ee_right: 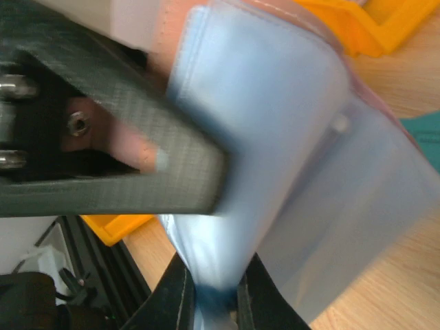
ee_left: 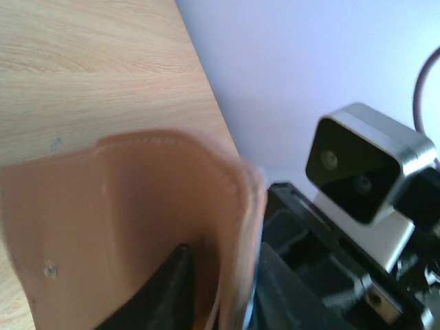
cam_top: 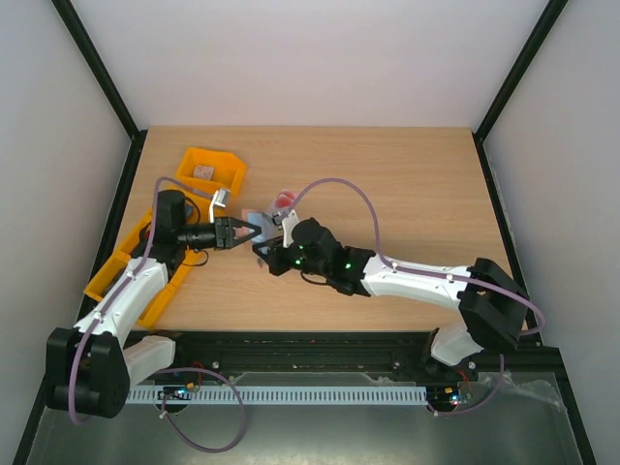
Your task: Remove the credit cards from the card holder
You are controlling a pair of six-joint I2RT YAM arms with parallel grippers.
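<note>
— Firstly, edges and clearance: what is recorded?

— Both arms meet left of centre on the table (cam_top: 417, 184), with the card holder (ee_right: 295, 158) between them. Bare wood lies open across the centre and right of the overhead view. The left side is crowded. One orange bin (cam_top: 211, 170) sits at upper left, just behind the left gripper (cam_top: 250, 232). A second bin (cam_top: 108, 276) runs along the left edge under that arm.

— Grip state?

— The left gripper is partly open at the holder's reddish-brown edge, seen at the bottom of its wrist view. The right gripper (ee_right: 213, 302) is pinched on the grey-blue inner panel at bottom centre of its own view. The two sets of fingers sit close together.

— Anything obscured?

— Considerable. The holder fills both wrist views and is blurred in each. The teal-green card (ee_right: 427, 141) shows only as a sliver at the right edge, cut off by the frame. A red patch (cam_top: 284, 201) just above the holder in the overhead view is too small to identify. The holder's pockets cannot be made out.
</note>
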